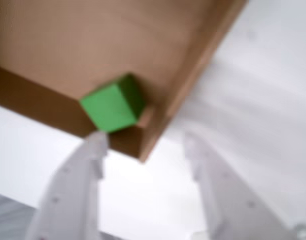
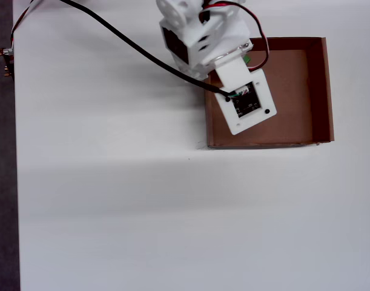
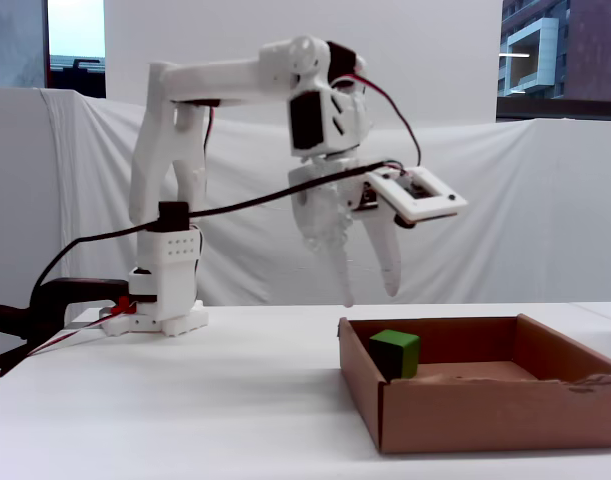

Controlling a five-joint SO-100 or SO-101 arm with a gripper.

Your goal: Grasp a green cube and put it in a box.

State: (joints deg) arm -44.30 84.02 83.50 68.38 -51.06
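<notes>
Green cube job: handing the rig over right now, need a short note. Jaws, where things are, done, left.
Gripper: jaws open and empty, raised above the box's near-arm corner in the fixed view.
Small bright-green cube: sitting on the floor of the large shallow brown cardboard box, tucked into a corner against the walls, clear of the fingers.
Done: cube is in the box and released.
Left: likely only backing the arm away; nothing else on the white table to pick.
</notes>
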